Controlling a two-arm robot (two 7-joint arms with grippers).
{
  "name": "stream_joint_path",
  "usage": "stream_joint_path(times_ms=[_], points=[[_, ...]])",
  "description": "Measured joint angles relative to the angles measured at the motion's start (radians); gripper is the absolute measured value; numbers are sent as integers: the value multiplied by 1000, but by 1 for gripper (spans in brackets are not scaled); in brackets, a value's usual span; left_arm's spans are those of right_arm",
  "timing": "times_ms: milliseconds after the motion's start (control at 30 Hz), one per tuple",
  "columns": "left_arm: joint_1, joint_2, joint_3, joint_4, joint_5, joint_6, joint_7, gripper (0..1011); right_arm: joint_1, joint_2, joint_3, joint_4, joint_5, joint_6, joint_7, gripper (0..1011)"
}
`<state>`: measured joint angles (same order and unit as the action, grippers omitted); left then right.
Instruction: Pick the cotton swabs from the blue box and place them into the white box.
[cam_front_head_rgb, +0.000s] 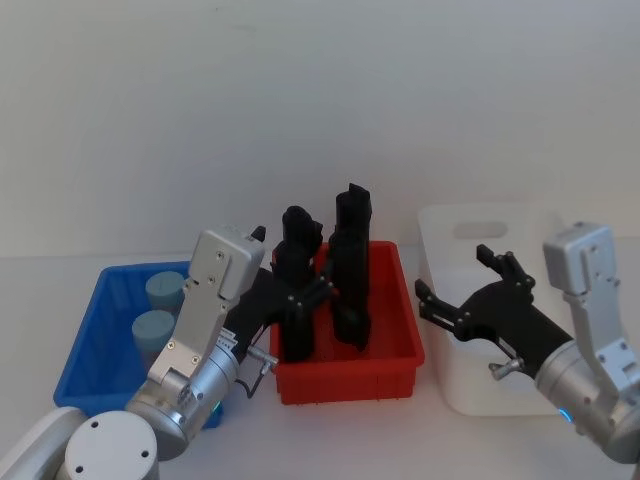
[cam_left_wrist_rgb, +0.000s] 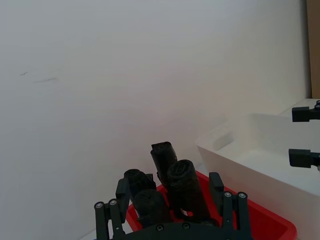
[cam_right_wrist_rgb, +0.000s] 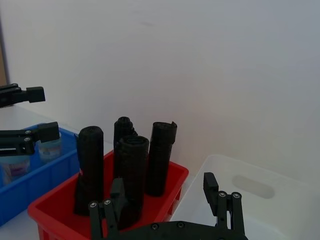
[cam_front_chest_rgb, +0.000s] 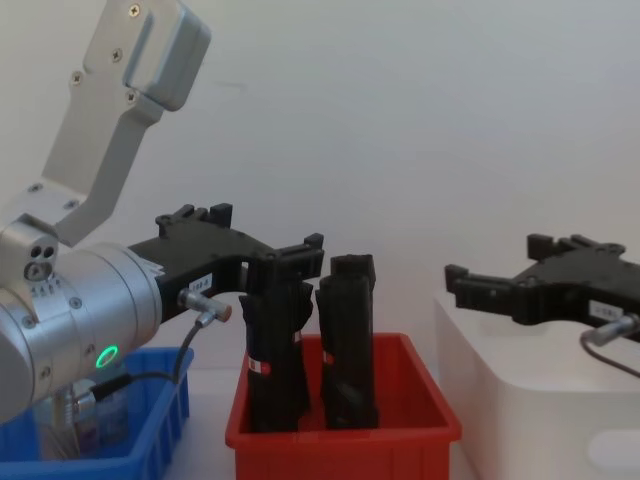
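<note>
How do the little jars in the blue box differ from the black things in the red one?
The cotton swabs are short jars with grey-blue lids in the blue box; the black cylinders are tall, rising above the red bin. Two jars, four cylinders. All stand on end.

We see a red bin (cam_front_head_rgb: 345, 378) on the white table (cam_front_head_rgb: 40, 330). It sits in the middle of the part of the table we can see. Four black rolls (cam_front_head_rgb: 352, 262) stand up inside it, close together. Some lean a little. They are much taller than the bin's walls. Behind the table is a plain white wall (cam_front_head_rgb: 300, 100).
</note>
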<state>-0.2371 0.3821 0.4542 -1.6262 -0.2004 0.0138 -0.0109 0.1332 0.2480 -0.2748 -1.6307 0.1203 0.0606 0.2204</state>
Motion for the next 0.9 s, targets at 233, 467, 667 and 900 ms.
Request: stream_joint_path(times_ms=[233, 467, 667, 900], points=[[0, 0, 0, 0, 0, 0, 0, 1000, 86, -38, -8, 90, -23, 65, 85, 1002], [0, 0, 0, 0, 0, 0, 0, 1000, 187, -83, -15, 205, -45, 108, 143, 1002], [0, 0, 0, 0, 0, 0, 0, 1000, 274, -120, -23, 304, -70, 131, 169, 1002], [0, 0, 0, 0, 0, 0, 0, 1000, 349, -155, -33, 406, -96, 141, 190, 1002]])
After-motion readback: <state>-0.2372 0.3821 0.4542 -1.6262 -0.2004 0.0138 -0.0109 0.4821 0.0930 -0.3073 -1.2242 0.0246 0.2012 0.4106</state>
